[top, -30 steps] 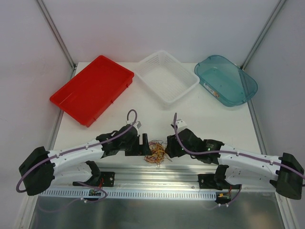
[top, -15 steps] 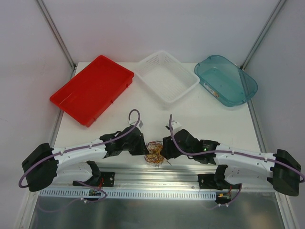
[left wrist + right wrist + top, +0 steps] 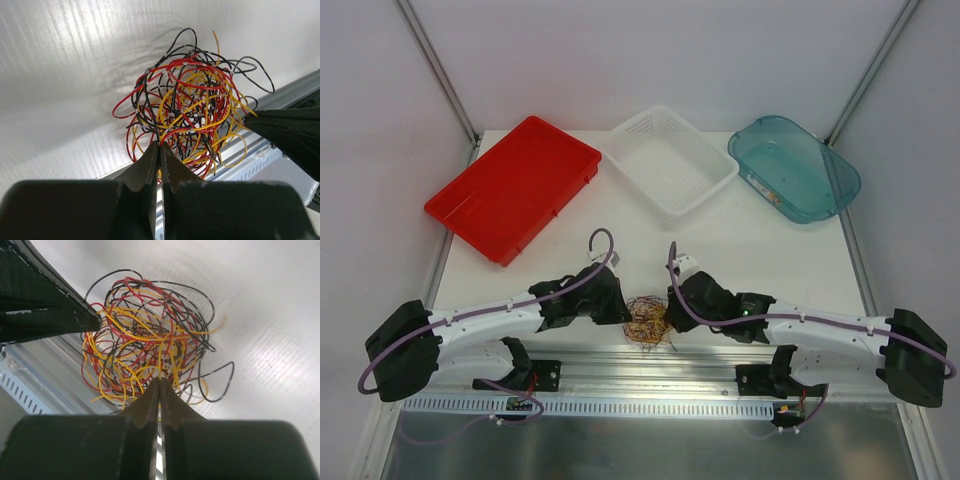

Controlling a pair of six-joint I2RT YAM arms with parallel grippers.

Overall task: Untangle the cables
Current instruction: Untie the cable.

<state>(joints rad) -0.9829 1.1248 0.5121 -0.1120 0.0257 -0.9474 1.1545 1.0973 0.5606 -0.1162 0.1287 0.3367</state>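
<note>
The cables point(image 3: 647, 319) lie in one tangled ball of thin yellow, red and black wires on the white table near its front edge, between the two arms. My left gripper point(image 3: 626, 312) is at the ball's left side, shut on strands of the cables point(image 3: 185, 107); its tips point(image 3: 159, 145) pinch a black and a red wire. My right gripper point(image 3: 669, 312) is at the ball's right side, shut on the cables point(image 3: 150, 345); a yellow strand runs into its closed tips point(image 3: 160, 380). Each wrist view shows the other gripper's dark finger touching the far side of the ball.
A red tray point(image 3: 513, 187) sits at the back left, a white basket point(image 3: 669, 160) at the back middle and a teal tub point(image 3: 793, 167) at the back right. A metal rail point(image 3: 650, 365) runs along the table's front edge just below the cables.
Both grippers moved inward onto the ball of cables and closed on strands, the left from the left side, the right from the right side. The ball stays in place.
</note>
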